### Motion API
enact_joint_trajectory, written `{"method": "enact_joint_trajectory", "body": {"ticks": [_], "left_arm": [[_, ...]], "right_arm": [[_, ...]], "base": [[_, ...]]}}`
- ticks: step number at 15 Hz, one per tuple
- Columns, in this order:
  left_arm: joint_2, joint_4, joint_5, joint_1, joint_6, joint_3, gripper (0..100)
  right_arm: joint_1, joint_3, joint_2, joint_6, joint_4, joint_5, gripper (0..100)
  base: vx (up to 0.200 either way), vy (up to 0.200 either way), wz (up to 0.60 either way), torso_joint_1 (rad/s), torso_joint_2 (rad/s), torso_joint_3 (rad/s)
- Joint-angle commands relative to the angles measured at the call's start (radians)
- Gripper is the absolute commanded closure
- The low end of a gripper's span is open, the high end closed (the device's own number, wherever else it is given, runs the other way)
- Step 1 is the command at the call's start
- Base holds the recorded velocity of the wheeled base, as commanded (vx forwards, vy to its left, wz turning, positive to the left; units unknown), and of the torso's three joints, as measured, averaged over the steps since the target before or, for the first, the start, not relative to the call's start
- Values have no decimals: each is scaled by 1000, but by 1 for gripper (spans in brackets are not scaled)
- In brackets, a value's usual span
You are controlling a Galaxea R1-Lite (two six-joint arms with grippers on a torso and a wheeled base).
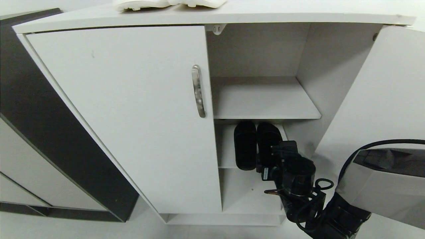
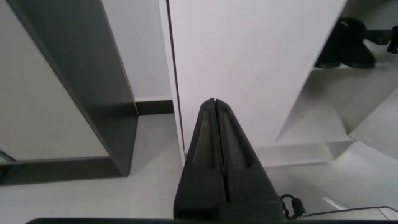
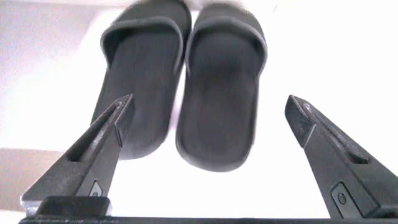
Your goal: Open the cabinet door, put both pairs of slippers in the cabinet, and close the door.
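Right gripper [image 3: 209, 102] stands wide open and empty, its two fingers spread to either side of the black slippers [image 1: 245, 146], which lie side by side just ahead of the fingertips on the middle shelf [image 1: 225, 149], heels toward it. We judge the main risk to be right here: the heels sit close to the shelf's front edge, so a finger that catches one as the arm backs out could drag the pair off onto the floor. Beside the forearm, the open right door [image 1: 382, 93] is near enough that a careless swing of the elbow could knock it. Our right arm rises from below, wrist aimed straight into the opening. Left gripper [image 2: 214, 106] is pressed closed with nothing in it, hanging low and pointing at the foot of the closed left door [image 1: 126, 109]. Farthest from both, well above, the white slippers [image 1: 169, 3] wait on the cabinet [image 1: 212, 16] top.
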Motion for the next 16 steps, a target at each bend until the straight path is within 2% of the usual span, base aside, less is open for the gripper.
{"method": "enact_joint_trajectory", "body": {"ticks": [1, 4, 16], "left_arm": [[2, 1, 0, 1, 1, 0, 100], [2, 1, 0, 1, 1, 0, 100], [2, 1, 0, 1, -1, 0, 100]], "right_arm": [[9, 7, -16, 0, -2, 0, 0], [9, 12, -19, 0, -2, 0, 0], [10, 30, -2, 2, -3, 3, 0]], "base": [[-200, 0, 0, -2, -2, -2], [-200, 0, 0, -1, 4, 1], [0, 0, 0, 0, 0, 0]]}}
